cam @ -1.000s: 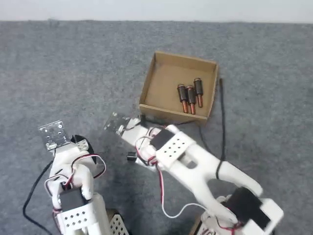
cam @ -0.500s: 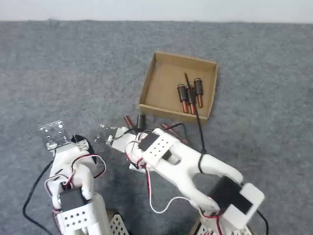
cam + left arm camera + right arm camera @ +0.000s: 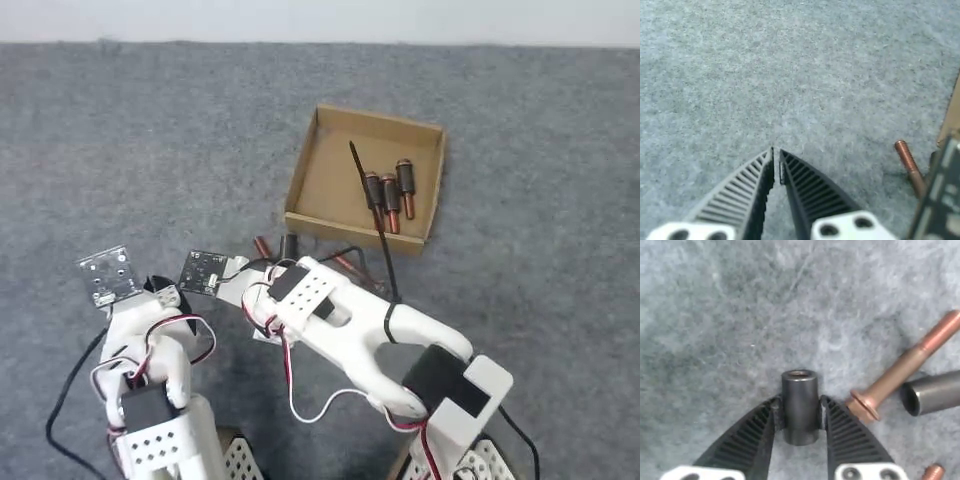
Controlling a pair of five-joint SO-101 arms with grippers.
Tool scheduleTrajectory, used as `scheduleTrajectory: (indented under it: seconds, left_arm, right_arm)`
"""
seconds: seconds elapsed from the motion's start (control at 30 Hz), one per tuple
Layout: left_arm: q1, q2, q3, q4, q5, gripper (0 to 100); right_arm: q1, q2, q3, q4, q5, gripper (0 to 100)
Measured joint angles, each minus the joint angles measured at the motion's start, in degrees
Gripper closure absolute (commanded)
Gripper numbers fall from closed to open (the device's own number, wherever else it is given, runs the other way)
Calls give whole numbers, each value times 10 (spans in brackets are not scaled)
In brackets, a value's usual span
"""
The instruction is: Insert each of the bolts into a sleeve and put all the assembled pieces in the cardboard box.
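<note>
Sleeve (image 3: 800,390) sits clamped across its sides between the fingers of the right gripper (image 3: 799,402), which is closed on it at mid-body. The open bore end stands proud of the fingertips, so the hole is unobstructed. Judgement: this grip is chosen to leave the bore free for a bolt to enter. I cannot tell whether the sleeve rests on the carpet (image 3: 790,60) or is lifted off it. Just beside the right gripper lies a bolt (image 3: 905,365), flanged head nearest the fingers, threaded end pointing away. A loose sleeve (image 3: 932,390) lies on its side just beside that bolt's shank. The tip of a second bolt (image 3: 932,472) shows near the loose sleeve. Judgement: two bolts and two sleeves remain unassembled, all kept close together in front of the box (image 3: 335,175), within short reach of both arms. Left gripper (image 3: 776,151) is closed to a hairline gap, holds nothing and hangs over bare carpet, apart from the parts. One bolt lies off to its side near the box edge; which of the two, I cannot tell. Judgement: the left arm is parked clear of the work. The box holds three assembled pieces (image 3: 390,200) lying side by side. A cable (image 3: 356,163) from the right arm crosses over the box; judgement: snag risk at drop-off.
</note>
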Motion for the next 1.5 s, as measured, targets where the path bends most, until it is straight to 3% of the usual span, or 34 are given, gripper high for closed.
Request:
scheduleTrajectory:
  seconds: [0.33,0.47,0.7,1.2,1.37,1.5]
  left_arm:
    - [1,0,0,0,0,986]
    - [1,0,0,0,0,986]
    - [2,0,0,0,-1,986]
    - [3,0,0,0,-1,986]
    - [3,0,0,0,-2,986]
    - [3,0,0,0,-2,986]
  right_arm:
    - [40,-19,-3,49,4,992]
    - [94,-84,11,92,-3,992]
    - [212,-224,126,102,-88,992]
    - [478,-375,312,102,-97,992]
    - [504,-380,313,98,-97,991]
    - [513,-380,321,83,-97,901]
